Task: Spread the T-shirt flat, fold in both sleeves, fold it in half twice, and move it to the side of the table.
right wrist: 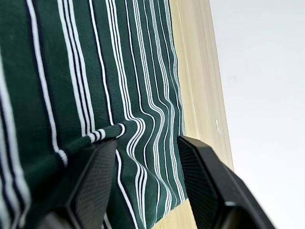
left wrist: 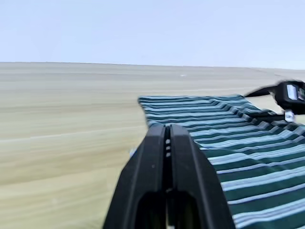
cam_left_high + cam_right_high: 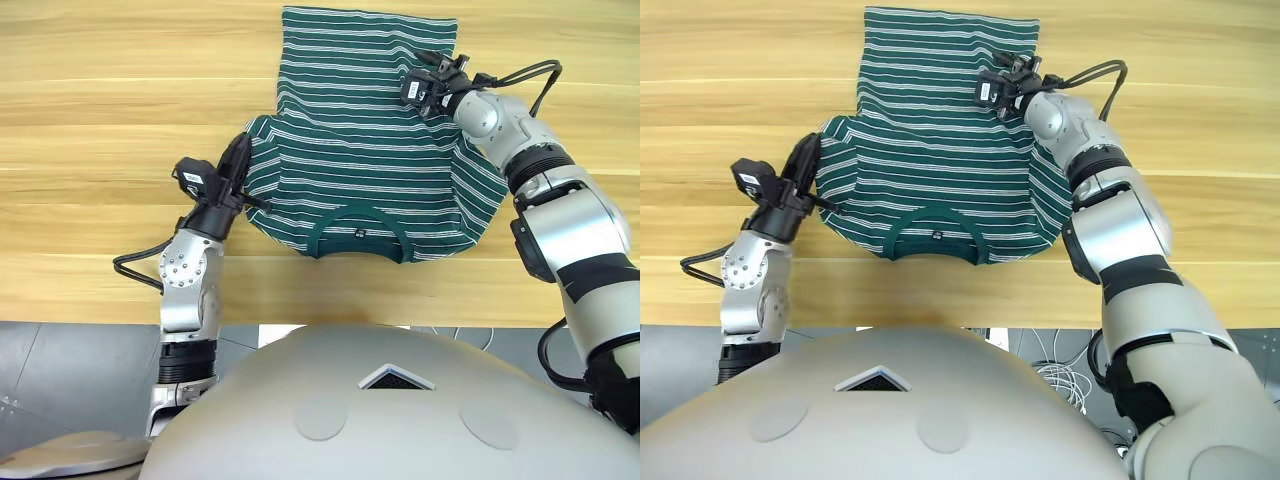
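Left gripper (image 2: 167,129) pinched together at the T-shirt's (image 3: 350,140) sleeve edge — right gripper (image 1: 145,143) spread apart, straddling a ridge of striped cloth.

bright, even light, soft shadows

Two pincers noted: one left pincer (image 3: 243,147), one right pincer (image 3: 440,63). One T-shirt (image 3: 360,150), lying between them, sleeve edge at the left pincer. One counter (image 3: 100,100), beneath both pincers.
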